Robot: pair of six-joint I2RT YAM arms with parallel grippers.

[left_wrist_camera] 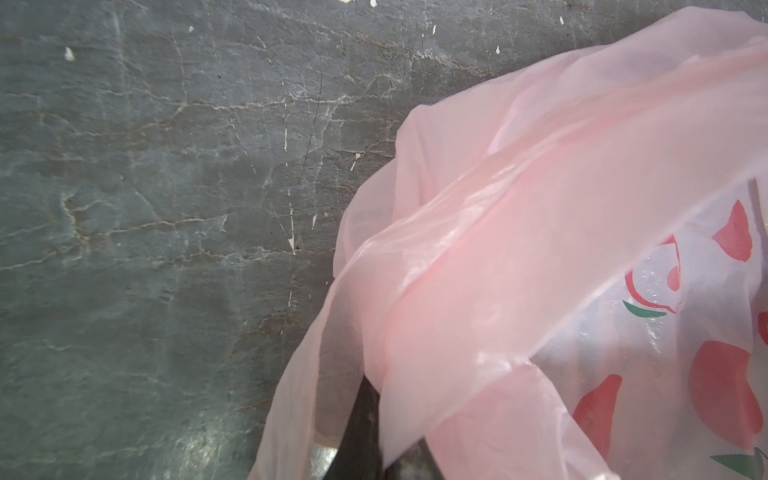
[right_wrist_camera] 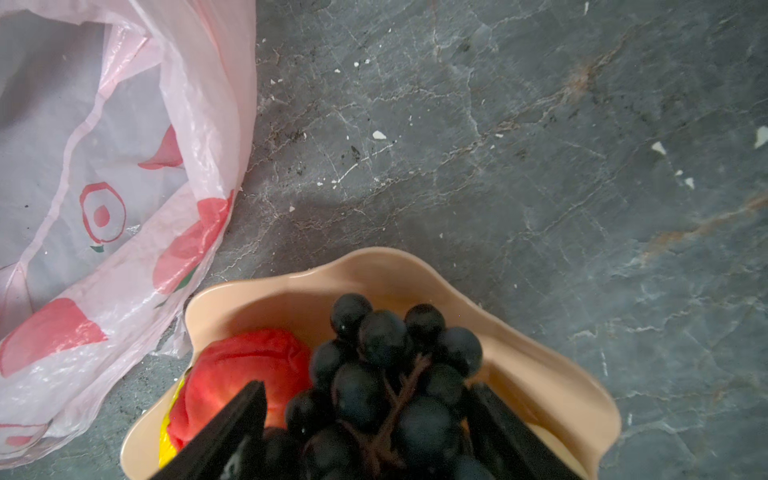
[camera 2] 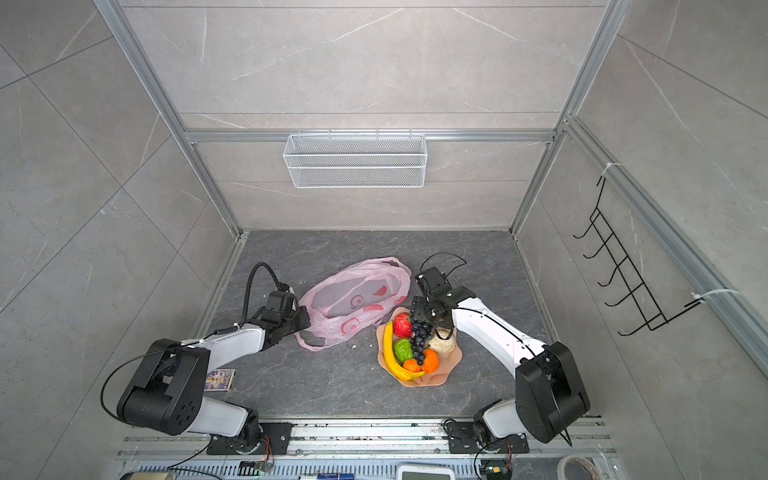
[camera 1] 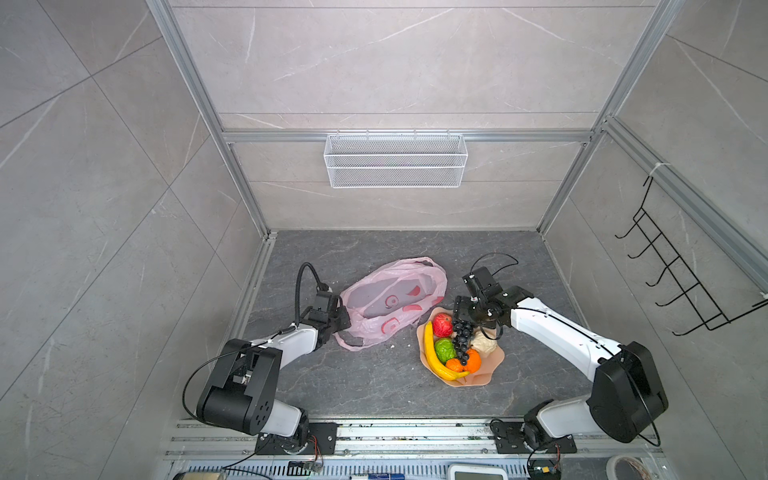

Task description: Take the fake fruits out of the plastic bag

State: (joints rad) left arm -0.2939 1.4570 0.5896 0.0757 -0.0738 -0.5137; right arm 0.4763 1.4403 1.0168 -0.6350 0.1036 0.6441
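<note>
Peach scalloped plastic plate (camera 1: 482,376) up front holds the glossy fake fruits (camera 1: 444,349), and the dark purple grape bunch (right_wrist_camera: 382,374) sits on top, between the spread-apart fingers of the right gripper (right_wrist_camera: 365,388). Further back, the left gripper (camera 1: 343,322) is pinched tight on the edge of the crinkly translucent pink plastic bag (camera 1: 390,299).

Fruit count: 1 banana (camera 1: 432,353), 1 grape bunch (camera 1: 462,332), 1 red apple (camera 1: 442,325), 1 green ball (camera 1: 444,350), 2 oranges (camera 1: 454,365), 1 beige lump (camera 1: 484,343). 1 plate (camera 1: 486,376), 1 pink bag (camera 1: 395,291). On the walls: 1 wire basket (camera 1: 395,160), 1 hook rack (camera 1: 681,270).
</note>
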